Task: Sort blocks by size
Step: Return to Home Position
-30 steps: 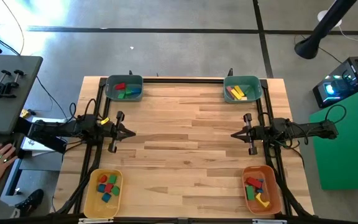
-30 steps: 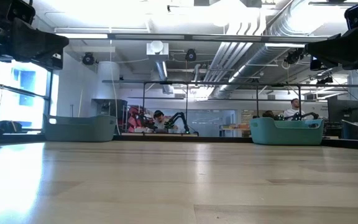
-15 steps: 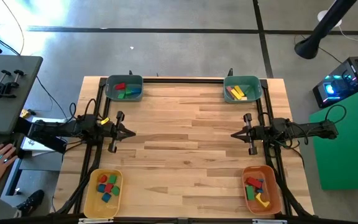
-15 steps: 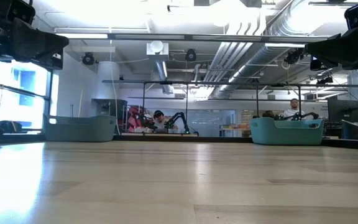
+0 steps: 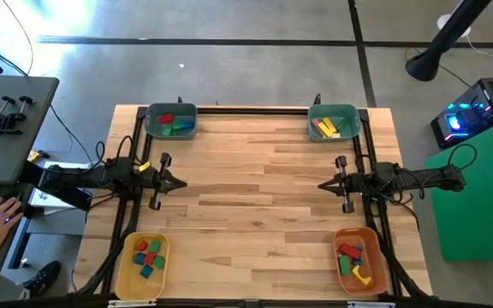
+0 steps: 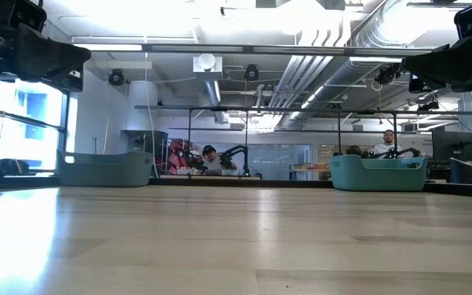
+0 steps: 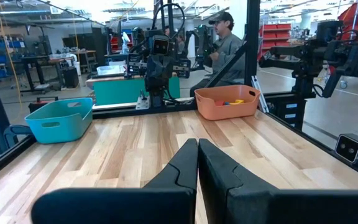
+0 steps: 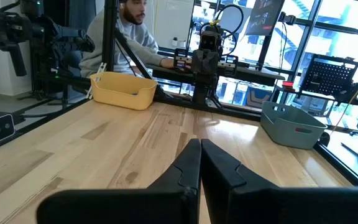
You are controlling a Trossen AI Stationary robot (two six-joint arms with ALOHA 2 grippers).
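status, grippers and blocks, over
Left gripper shut, empty, at left edge. Right gripper shut, empty, at right edge. Blocks all in the four corner bins. Nothing in the way.

The table (image 5: 255, 197) is pale wood laid in planks, smooth, with a soft sheen that catches the ceiling light in the low view. The teal bin (image 7: 58, 121), the orange bin (image 7: 225, 109) and the yellow bin (image 8: 123, 96) look like moulded plastic, smooth and nearly matt. The blocks (image 5: 148, 254) show even painted colour, and the left arm's fingers (image 7: 179, 171) look dark, matt and plastic.
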